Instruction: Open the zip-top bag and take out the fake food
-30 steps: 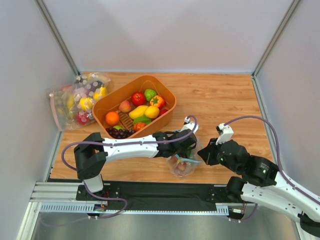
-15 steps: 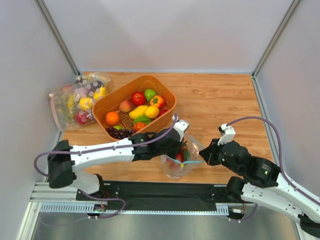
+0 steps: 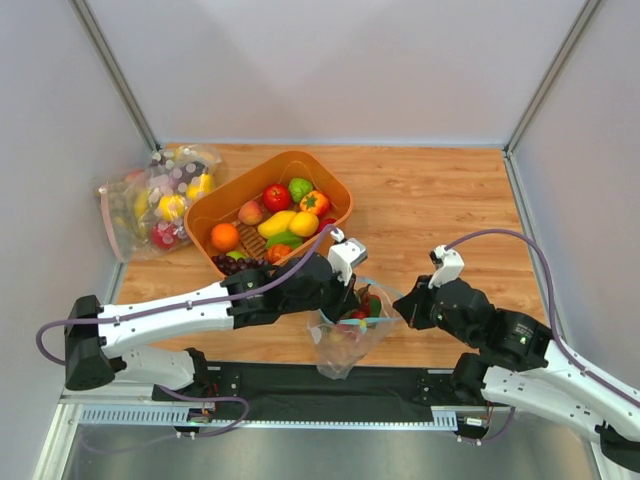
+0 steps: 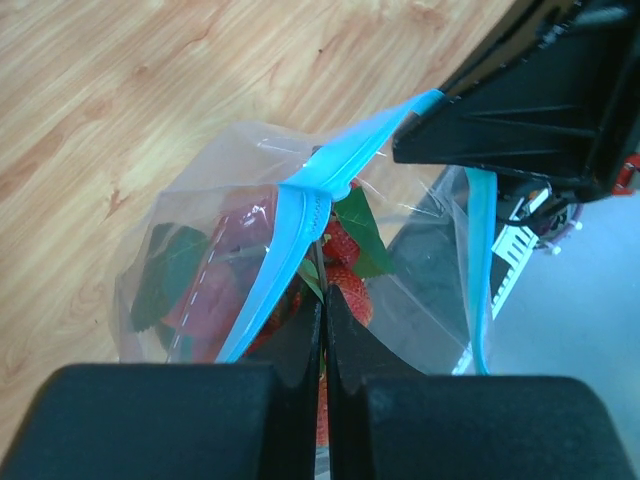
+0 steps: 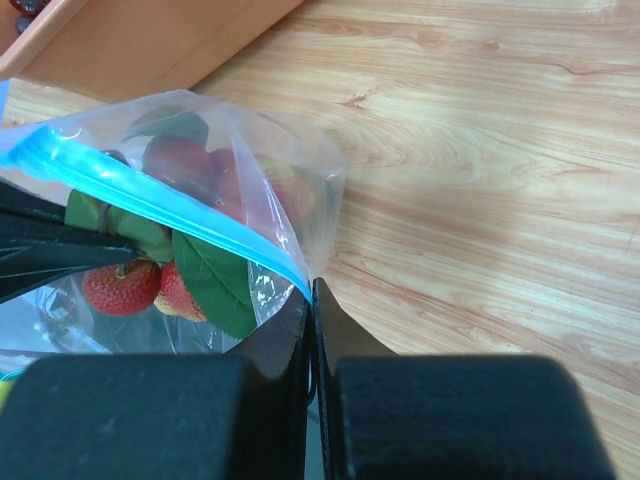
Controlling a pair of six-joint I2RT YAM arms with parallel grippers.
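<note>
The zip-top bag (image 3: pixel 342 345) hangs low between both arms at the table's near edge, its light-blue zip strip (image 4: pixel 290 235) parted. My left gripper (image 3: pixel 353 298) (image 4: pixel 323 302) sits inside the open mouth, between the two strip halves. It is shut on the thin stem of the fake food (image 4: pixel 352 292), red strawberry-like pieces (image 5: pixel 122 285) with a green leaf (image 5: pixel 215 280). My right gripper (image 3: pixel 400 306) (image 5: pixel 312 290) is shut on the bag's zip strip at its right corner.
An orange basket (image 3: pixel 215 212) of plastic produce stands behind the bag, with purple grapes (image 3: pixel 240 265) at its near end. Clear bags with pink strips (image 3: pixel 150 200) lie against the left wall. Wooden table (image 3: pixel 440 200) stretches to the right and back.
The left arm rose and drew back to the left with its jaws shut inside the bag. The bag's mouth spread wider and the bag shifted left, hanging lower. The right gripper barely moved.
</note>
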